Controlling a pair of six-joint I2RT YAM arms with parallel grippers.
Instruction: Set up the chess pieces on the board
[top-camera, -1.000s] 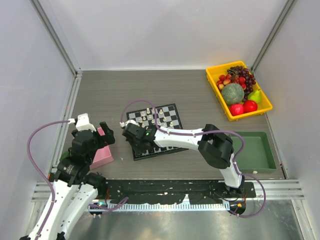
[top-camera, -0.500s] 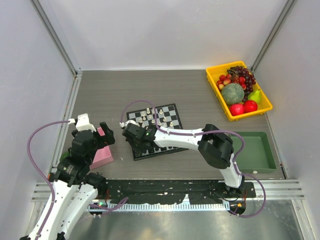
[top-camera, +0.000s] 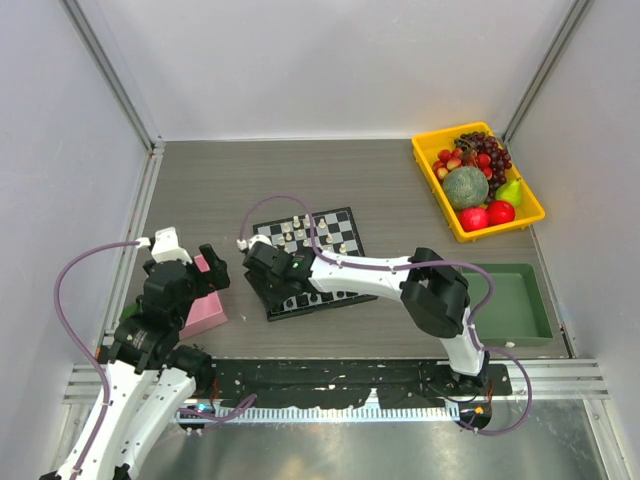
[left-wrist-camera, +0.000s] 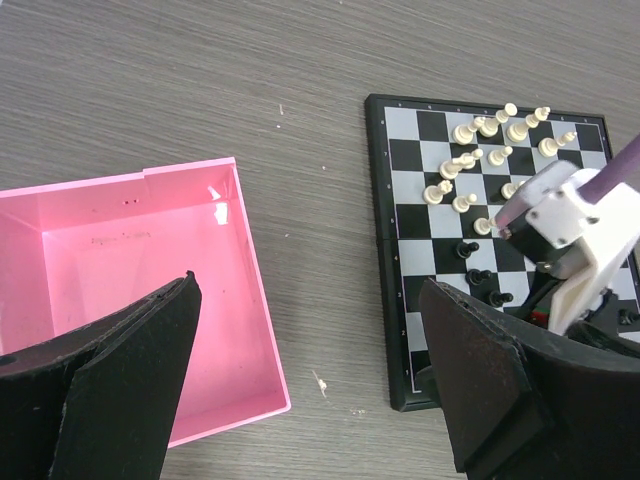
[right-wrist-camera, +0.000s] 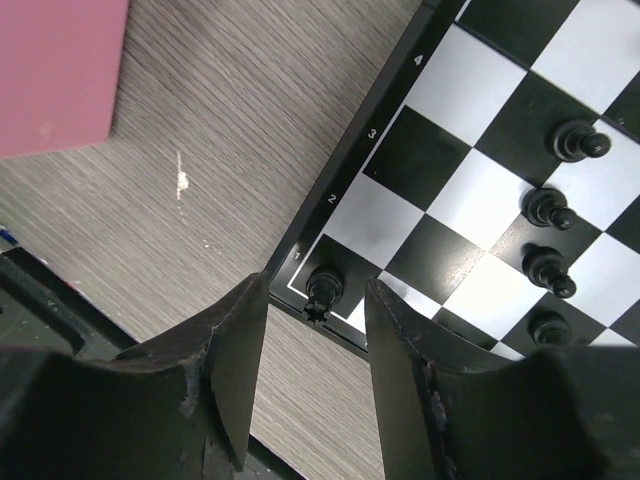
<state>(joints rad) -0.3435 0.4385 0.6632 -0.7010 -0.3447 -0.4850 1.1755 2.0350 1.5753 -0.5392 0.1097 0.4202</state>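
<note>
Overhead view first: we see the board (top-camera: 325, 240) lying slightly askew near the middle of the table (top-camera: 200, 190). The right arm is stretched across the board, so the right pincer (top-camera: 262, 275) sits over its near left corner. From up here we cannot tell how its jaws stand. White pieces (top-camera: 300, 232) stand on the far squares. Just left of the board lies the pink box (top-camera: 205, 312), with the left pincer (top-camera: 190, 262) hanging over its far edge, spread wide. A yellow tray (top-camera: 428, 170) of fruit sits at the far right, and a green tray (top-camera: 510, 300) lies nearer on the same side.

Left wrist view: the left pincer (left-wrist-camera: 310, 290) is released, with its two dark fingers (left-wrist-camera: 110, 390) far apart and gripping no object. Below it we see the open pink box (left-wrist-camera: 130, 290) on one side and the board (left-wrist-camera: 400, 250) on the other, set apart by a strip of table. White pieces (left-wrist-camera: 480, 150) cluster on the far rows, and a few black pieces (left-wrist-camera: 480, 275) stand closer in. The right arm's white wrist (left-wrist-camera: 570, 230) covers that part of the board.

Right wrist view: the right pincer (right-wrist-camera: 316, 295) is released. Between its parted fingers (right-wrist-camera: 235, 340) one black piece (right-wrist-camera: 322, 288) stands upright on the board's (right-wrist-camera: 450, 100) corner square. We see a gap on either side of it, so neither finger touches it. Four more black figures (right-wrist-camera: 548, 207) stand in a line a couple of squares away. The pink box (right-wrist-camera: 60, 70) shows in the upper left corner.
</note>
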